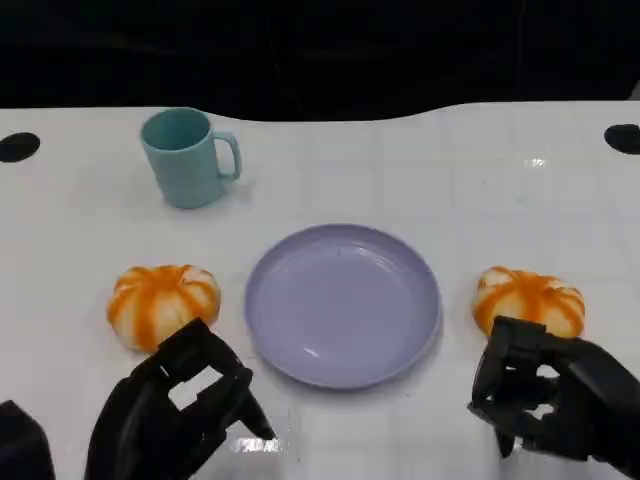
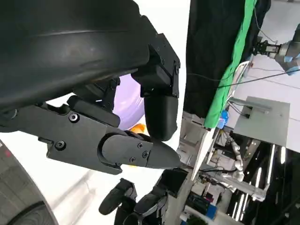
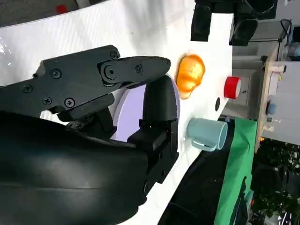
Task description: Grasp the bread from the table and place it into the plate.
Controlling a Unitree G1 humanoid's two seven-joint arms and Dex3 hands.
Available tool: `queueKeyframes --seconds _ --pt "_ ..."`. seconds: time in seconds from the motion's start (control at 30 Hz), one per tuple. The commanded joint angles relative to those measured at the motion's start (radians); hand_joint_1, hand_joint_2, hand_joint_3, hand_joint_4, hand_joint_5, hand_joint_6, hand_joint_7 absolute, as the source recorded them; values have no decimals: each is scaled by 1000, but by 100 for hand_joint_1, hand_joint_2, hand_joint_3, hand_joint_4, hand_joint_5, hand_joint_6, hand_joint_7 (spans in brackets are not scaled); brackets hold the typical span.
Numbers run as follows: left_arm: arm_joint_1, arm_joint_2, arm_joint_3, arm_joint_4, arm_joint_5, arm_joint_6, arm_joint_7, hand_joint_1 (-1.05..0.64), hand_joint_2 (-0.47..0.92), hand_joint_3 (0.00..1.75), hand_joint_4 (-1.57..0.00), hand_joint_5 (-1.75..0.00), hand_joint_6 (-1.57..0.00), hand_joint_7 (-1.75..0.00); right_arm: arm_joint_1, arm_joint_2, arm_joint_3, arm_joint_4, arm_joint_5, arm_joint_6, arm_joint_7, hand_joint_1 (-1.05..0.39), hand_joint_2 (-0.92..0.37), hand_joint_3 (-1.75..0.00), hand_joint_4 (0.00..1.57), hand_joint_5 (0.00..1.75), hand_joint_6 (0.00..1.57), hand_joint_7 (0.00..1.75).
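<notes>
Two striped bread rolls, left roll [image 1: 162, 304] & right roll [image 1: 529, 301], are flanking the empty purple plate [image 1: 343, 303] w/ the left hand [image 1: 180, 405] and right hand [image 1: 545, 395] hovering nearby, both closed, grasping nothing, apparently lining up for pickup.

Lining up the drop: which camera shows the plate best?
The head view: the whole empty plate lies between the two breads. In the left wrist view only a lilac sliver shows behind the fingers; the right wrist view shows a partly hidden strip.
</notes>
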Motion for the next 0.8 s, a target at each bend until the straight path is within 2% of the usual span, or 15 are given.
queueKeyframes --seconds 0.03,0.17,0.37,0.47,0.57,0.63,0.8 --pt "-4 13 11 8 1 -9 -9 -61 91 18 -71 -175 -57 -162 -14 11 -30 15 3 -73 -14 -45 -92 -26 75 175 57 151" --pt "-5 14 11 8 3 -10 -8 -62 92 18 -71 -175 -57 -162 -17 35 -41 41 -1 -139 -39 -44 -92 -26 71 175 57 146" --pt "-3 15 14 7 -5 -7 -10 -61 92 18 -71 -175 -57 -163 -17 78 -66 70 -16 -220 -101 -44 -92 -23 56 175 50 139" --pt "-2 17 13 7 -2 -11 -12 -61 92 17 -70 -175 -56 -163 -25 82 -73 90 -19 -262 -112 -44 -92 -24 42 174 42 136" --pt "-1 17 13 5 -5 -7 -11 -62 92 17 -70 -175 -56 -163 -40 72 -82 126 -51 -338 -120 -43 -92 -25 32 168 31 132" --pt "-2 16 14 5 -7 -6 -11 -61 91 17 -70 -175 -56 -163 -55 60 -90 155 -83 -394 -128 -42 -92 -24 27 153 23 122" --pt "-3 17 13 8 -3 -10 -12 -61 92 16 -71 -175 -56 -163 -86 34 -110 213 -210 -505 -201 -46 -92 -18 27 122 27 89"
